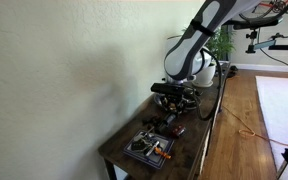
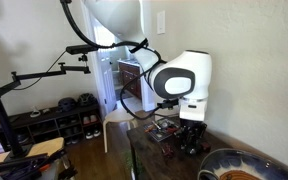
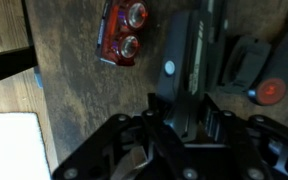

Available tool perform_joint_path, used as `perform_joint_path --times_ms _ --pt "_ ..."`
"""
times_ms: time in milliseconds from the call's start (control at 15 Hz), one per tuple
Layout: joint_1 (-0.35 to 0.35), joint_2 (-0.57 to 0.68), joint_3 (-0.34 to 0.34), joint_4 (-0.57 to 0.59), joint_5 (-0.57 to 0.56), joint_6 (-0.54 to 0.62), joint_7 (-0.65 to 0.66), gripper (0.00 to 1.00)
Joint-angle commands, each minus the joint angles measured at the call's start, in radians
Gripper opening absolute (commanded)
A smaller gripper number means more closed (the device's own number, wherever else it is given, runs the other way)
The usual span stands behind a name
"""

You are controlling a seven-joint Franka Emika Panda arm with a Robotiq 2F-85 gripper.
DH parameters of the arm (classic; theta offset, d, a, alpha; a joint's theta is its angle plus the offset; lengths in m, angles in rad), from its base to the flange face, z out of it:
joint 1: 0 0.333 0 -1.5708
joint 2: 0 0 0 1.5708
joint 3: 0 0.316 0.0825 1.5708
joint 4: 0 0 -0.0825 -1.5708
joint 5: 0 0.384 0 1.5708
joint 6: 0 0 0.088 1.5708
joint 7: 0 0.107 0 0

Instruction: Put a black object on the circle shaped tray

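Observation:
A long black object with a small blue dot (image 3: 174, 60) lies lengthwise between my gripper's fingers (image 3: 182, 128) in the wrist view. The fingers are closed against its sides. In both exterior views the gripper (image 1: 174, 104) (image 2: 189, 142) is low over the dark wooden table. The round dark tray with a raised rim (image 2: 236, 160) sits at the near bottom right in an exterior view, apart from the gripper. I cannot make it out in the wrist view.
A red object with two round lenses (image 3: 122, 32) lies beside the black object. A grey piece with a red disc (image 3: 264, 85) lies on the other side. A square dark tray with small items (image 1: 149, 149) sits at the table's near end. A white plant pot (image 1: 206, 70) stands at the far end.

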Motion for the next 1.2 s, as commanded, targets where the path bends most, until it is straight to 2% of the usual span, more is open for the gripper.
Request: perform_joint_path --times_ms 0,400,867,1133 --pt "0.024 -0.141 -0.02 -0.107 -0.032 0.041 0.009 0.19" --pt "-0.012 -0.167 -0.038 -0.069 -0.066 0.03 -0.001 0.19" --pt "-0.077 -0.104 -0.066 0.011 -0.068 0.031 -0.025 0.19" --pt "-0.102 -0.025 -0.079 0.091 -0.071 0.015 -0.032 0.19"
